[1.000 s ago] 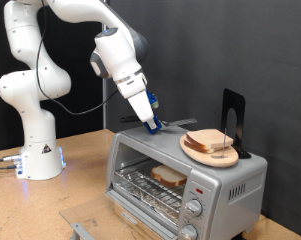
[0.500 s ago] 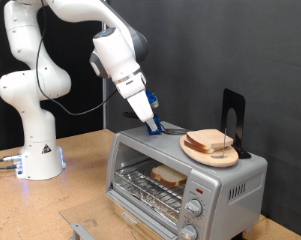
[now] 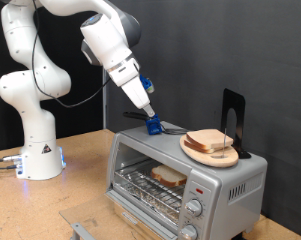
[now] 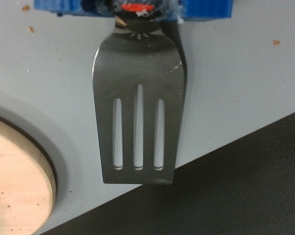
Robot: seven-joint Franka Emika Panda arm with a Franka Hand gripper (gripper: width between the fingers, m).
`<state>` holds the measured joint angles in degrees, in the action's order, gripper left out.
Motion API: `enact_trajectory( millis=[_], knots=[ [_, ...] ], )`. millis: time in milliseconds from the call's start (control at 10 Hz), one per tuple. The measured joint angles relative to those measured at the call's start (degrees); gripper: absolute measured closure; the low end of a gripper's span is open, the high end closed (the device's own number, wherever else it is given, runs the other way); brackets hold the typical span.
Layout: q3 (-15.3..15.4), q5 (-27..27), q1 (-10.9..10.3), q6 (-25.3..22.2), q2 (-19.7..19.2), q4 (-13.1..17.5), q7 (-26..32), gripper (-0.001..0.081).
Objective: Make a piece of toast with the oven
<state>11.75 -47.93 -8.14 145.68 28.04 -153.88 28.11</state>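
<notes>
Exterior view: one toast (image 3: 169, 176) inside oven (image 3: 230, 180); claw (image 3: 152, 126) is open above one spatula (image 4: 138, 108).

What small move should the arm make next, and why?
Probably rise further from the slotted grey metal spatula, released by the gripper on top of the silver-grey toaster oven: the jaws are open.

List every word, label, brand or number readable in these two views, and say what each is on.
None can be read.
Oven: the marks around its knobs are too small and blurred.
Robot base: a dark triangular sign, with no legible text.
Spatula, plate, bread on the plate and bread inside the oven: no print visible.
</notes>
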Motion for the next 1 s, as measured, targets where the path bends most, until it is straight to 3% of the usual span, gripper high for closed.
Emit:
enact_trajectory(
  millis=[200,500,1000],
  knots=[
    [-2.11,-1.97,0.06,-0.04,1.1,-1.39,2.27,-0.0003],
    [-9.63,-2.37,1.15,-6.38,7.38,-5.29,6.68,-0.0003],
    [-18.21,5.08,8.69,-18.5,15.79,-7.87,10.07,-0.0003]
  ],
)
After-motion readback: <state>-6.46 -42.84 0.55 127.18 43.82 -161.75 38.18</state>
